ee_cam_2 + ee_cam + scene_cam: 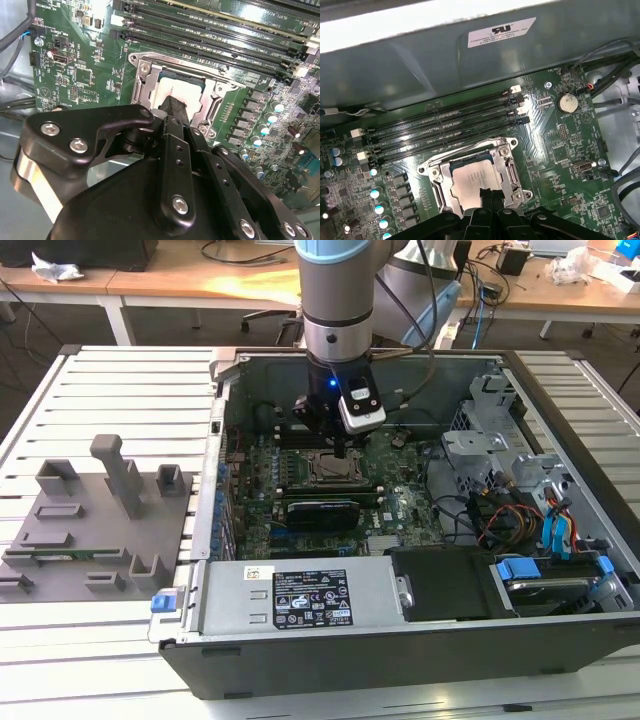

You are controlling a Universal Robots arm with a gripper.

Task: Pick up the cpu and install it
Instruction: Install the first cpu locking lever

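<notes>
The small flat square cpu with a silvery-white metal top (pixel 472 181) lies inside the square metal-framed socket (pixel 507 150) on the green motherboard (pixel 555 135), within the open black computer case (pixel 300 660) that sits on the white slatted surface (pixel 100 380). In the exterior view the black end effector (pixel 343 452) hangs from the grey arm directly above the socket. In both wrist views its dark tip reaches down onto the chip's near edge (pixel 172 92), and the end effector (pixel 172 107) appears to meet the chip there. Its fingers are pressed together with nothing between them.

Judging from this, the chip looks seated or nearly so, and the risk now lies in the contact. If the cpu rests slightly askew in the frame, downward pressure from the tip could bend the fine contacts underneath. A sideways pull while the tip touches the chip could drag it out of its pocket or tilt one corner up onto the frame edge. The long black memory slots (pixel 445 125) run just beside the socket, and the row of silver-topped capacitors (pixel 267 117) stands near its other side; a drifting linkage could knock either. The grey plastic fixture blocks (pixel 100 510) stand well apart, outside the case on the exterior view's left.
</notes>
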